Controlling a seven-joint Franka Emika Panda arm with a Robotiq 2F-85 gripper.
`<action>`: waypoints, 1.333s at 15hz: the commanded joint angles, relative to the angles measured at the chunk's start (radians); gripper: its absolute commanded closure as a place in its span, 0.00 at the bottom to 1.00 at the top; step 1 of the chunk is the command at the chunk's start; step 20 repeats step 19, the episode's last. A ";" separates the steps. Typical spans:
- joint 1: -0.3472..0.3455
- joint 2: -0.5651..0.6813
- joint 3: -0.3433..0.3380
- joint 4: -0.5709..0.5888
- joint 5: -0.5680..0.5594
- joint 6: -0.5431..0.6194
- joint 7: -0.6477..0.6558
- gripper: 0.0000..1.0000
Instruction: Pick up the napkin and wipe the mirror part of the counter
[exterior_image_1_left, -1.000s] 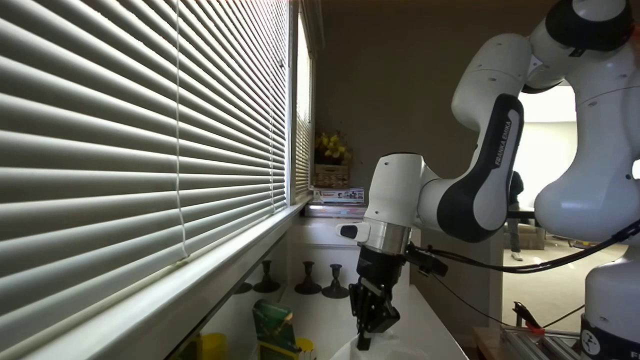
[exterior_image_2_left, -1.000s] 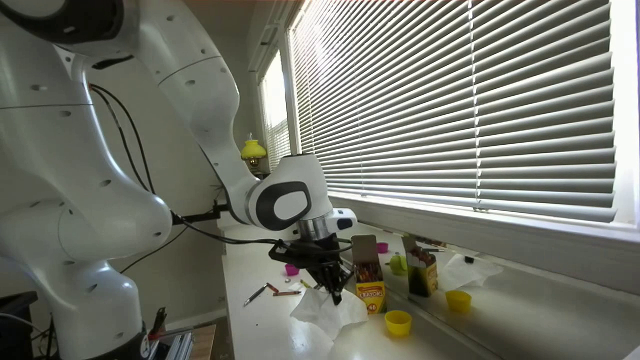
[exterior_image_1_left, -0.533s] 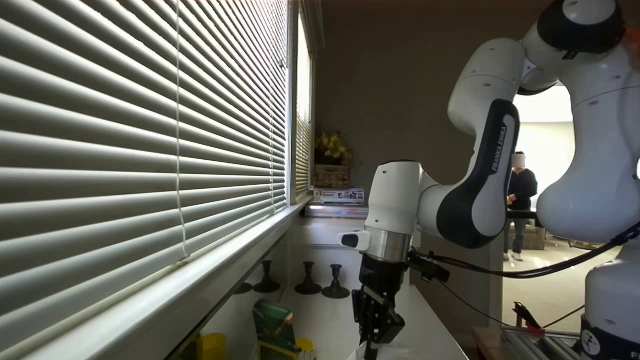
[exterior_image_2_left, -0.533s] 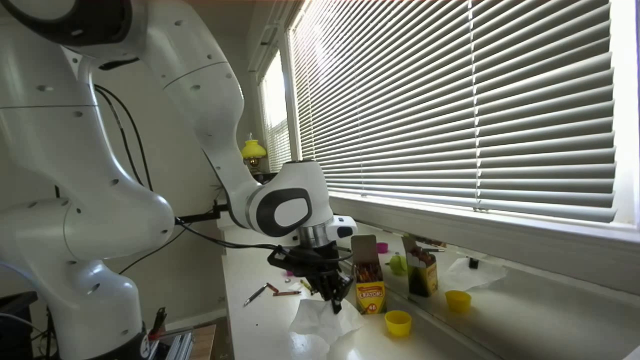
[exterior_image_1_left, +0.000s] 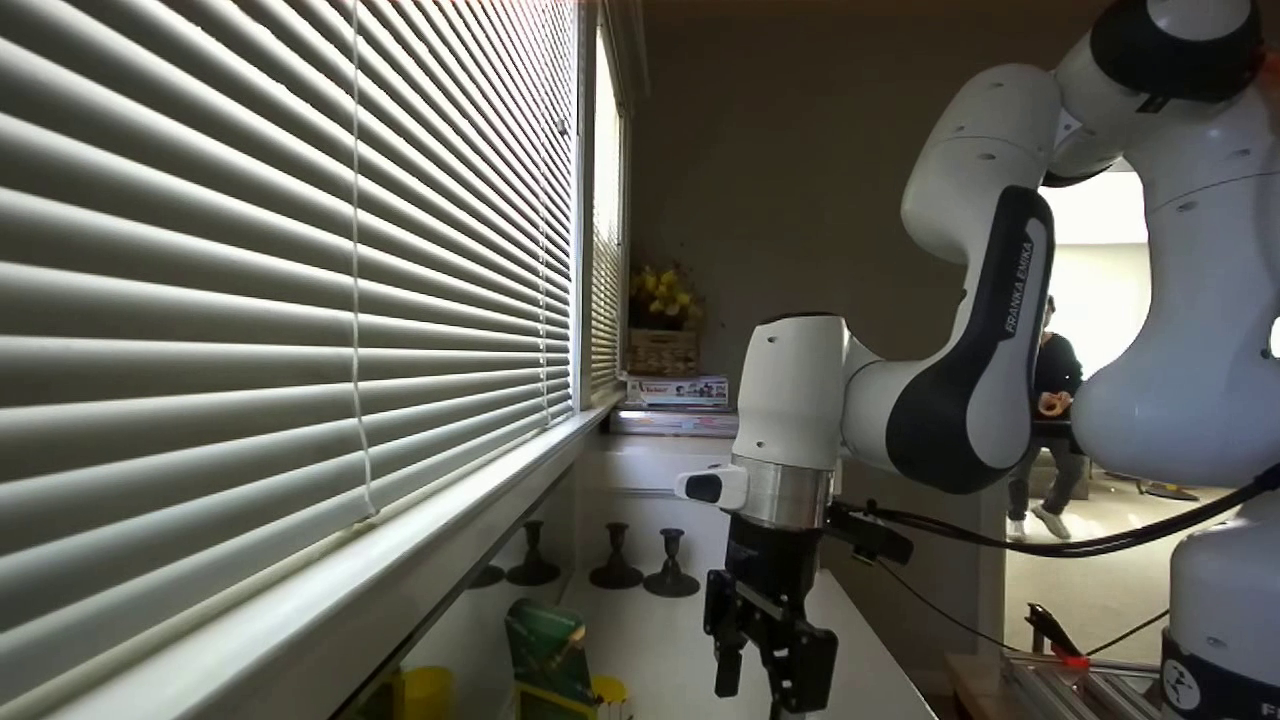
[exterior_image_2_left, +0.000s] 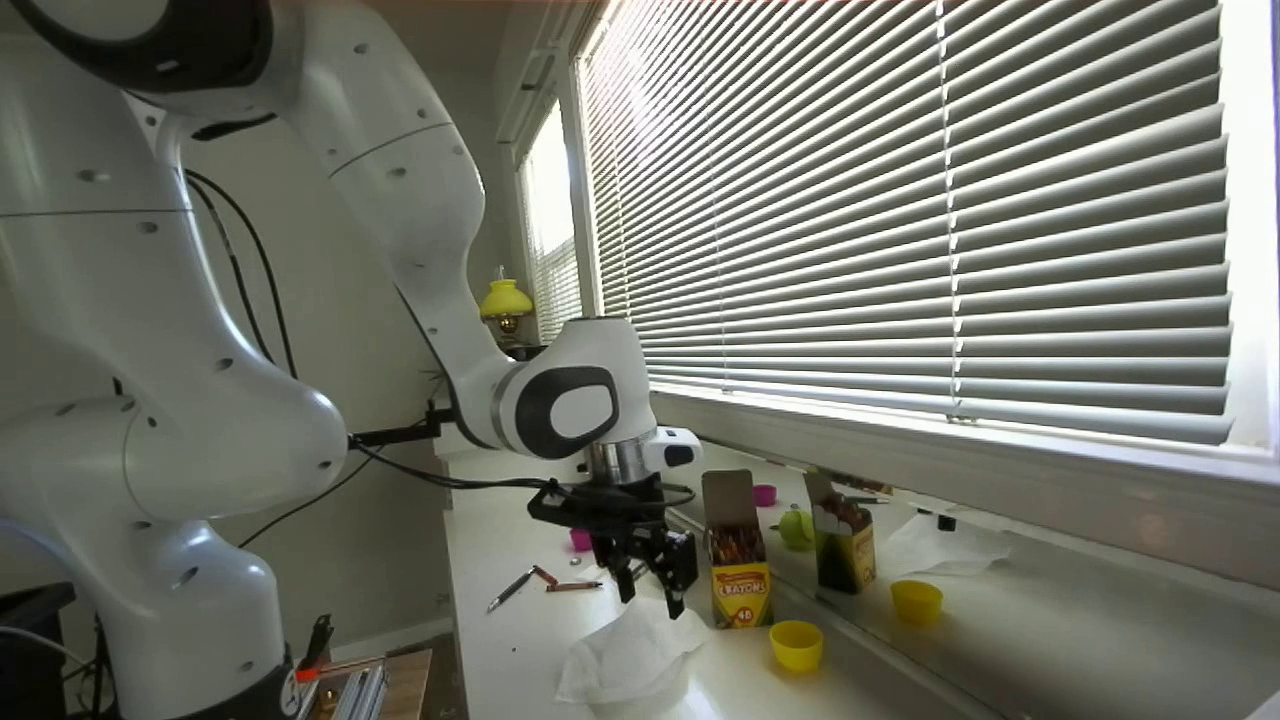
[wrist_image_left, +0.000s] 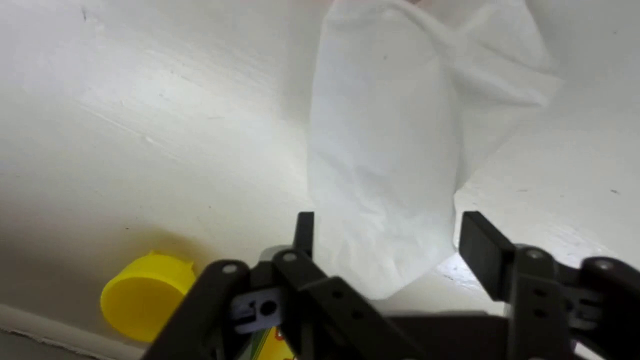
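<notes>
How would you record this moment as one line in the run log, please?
gripper: open over napkin | napkin: lying on counter, not held | mirror: napkin not against it | nearby: crayon box, yellow cup

In an exterior view, the left of the frame is largely filled by white slatted blinds (exterior_image_1_left: 270, 260), lit from behind, with a white sill (exterior_image_1_left: 430, 520) set below. The upper centre is closed off by a dim brown wall (exterior_image_1_left: 780, 200); at right, a pale floor (exterior_image_1_left: 1100, 580) is brightly lit. A yellow-shaded lamp (exterior_image_2_left: 507, 298) is seen left of centre in an exterior view.
</notes>
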 joint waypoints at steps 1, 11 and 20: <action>-0.134 0.037 0.181 0.035 -0.046 -0.171 0.075 0.00; -0.207 0.232 0.362 0.115 -0.141 -0.500 0.252 0.00; -0.181 0.226 0.330 0.114 -0.141 -0.499 0.251 0.00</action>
